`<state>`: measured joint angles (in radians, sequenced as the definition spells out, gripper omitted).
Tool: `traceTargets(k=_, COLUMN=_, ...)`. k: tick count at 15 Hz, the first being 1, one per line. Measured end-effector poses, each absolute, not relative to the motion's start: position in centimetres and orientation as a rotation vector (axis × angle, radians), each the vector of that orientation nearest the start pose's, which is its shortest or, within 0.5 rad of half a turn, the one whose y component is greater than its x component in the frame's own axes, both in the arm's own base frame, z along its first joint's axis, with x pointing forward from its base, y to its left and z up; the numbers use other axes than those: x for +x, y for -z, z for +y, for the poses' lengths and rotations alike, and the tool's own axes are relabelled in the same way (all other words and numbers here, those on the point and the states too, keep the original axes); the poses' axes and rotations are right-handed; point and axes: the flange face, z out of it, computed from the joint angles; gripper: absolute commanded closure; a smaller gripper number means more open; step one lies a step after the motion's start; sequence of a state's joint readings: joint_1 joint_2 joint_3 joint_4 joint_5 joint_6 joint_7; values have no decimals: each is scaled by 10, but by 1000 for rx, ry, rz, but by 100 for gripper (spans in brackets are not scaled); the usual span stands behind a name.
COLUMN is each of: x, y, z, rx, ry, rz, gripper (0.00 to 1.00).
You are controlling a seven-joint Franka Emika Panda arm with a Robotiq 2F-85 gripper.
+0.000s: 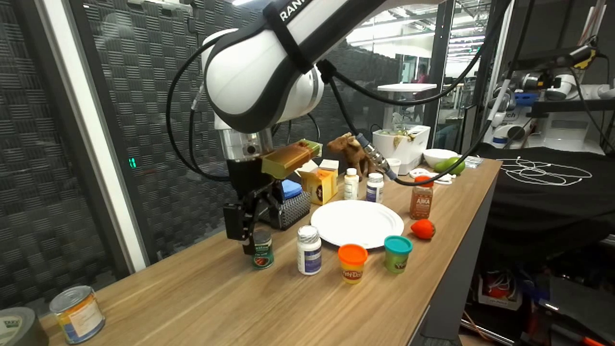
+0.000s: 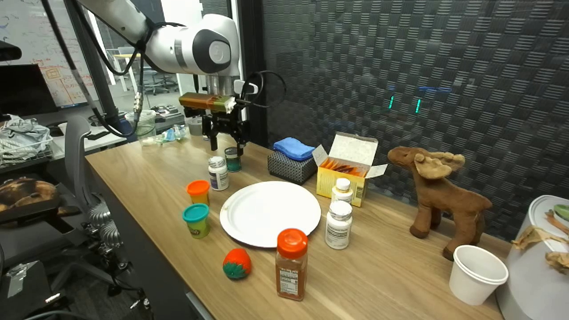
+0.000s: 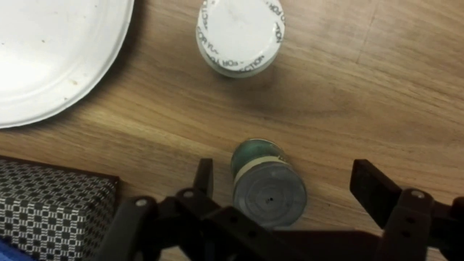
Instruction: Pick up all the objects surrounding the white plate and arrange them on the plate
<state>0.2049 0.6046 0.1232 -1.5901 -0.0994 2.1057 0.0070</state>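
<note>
My gripper is open around a small green can with a grey lid, its fingers apart from it on both sides; the can stands upright nearer the left finger in the wrist view. The plain white plate bears nothing. Around it stand a white bottle, an orange-lidded cup, a teal-lidded green cup, a red strawberry-like ball, and a red-capped spice bottle. Two more white bottles, one slimmer and one wider, are on the plate's far side from the can.
A patterned black box with a blue cloth sits close beside the gripper. Beyond it are an open yellow carton, a plush moose and white paper cups. A labelled tin stands near a tape roll.
</note>
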Motion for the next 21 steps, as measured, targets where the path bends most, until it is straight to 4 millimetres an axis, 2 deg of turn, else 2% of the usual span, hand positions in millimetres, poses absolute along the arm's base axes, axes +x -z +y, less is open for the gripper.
traceTargets(k=1, x=655, y=-275, z=206, rx=-3113, ry=-131, rz=-565, gripper=29)
traceTargets(k=4, x=658, y=-270, z=206, rx=-3110, ry=-133, rz=-567, gripper=55)
traceTargets(k=7, x=662, y=-268, z=207, rx=-3111, ry=-127, rz=-567, gripper=77)
traceTargets(k=11, x=665, y=-269, z=205, rx=-3137, ry=-116, rz=-556, gripper=77)
traceTargets(k=14, x=668, y=-284, z=191, rx=-3189, ry=-99, rz=-430, gripper=77)
traceTargets(k=17, x=668, y=-309, z=159, rx=-3228, ry=-59, rz=-227, gripper=77)
traceTargets(k=21, x=663, y=-333, z=89, rx=-3242, ry=-15, rz=117, gripper=77)
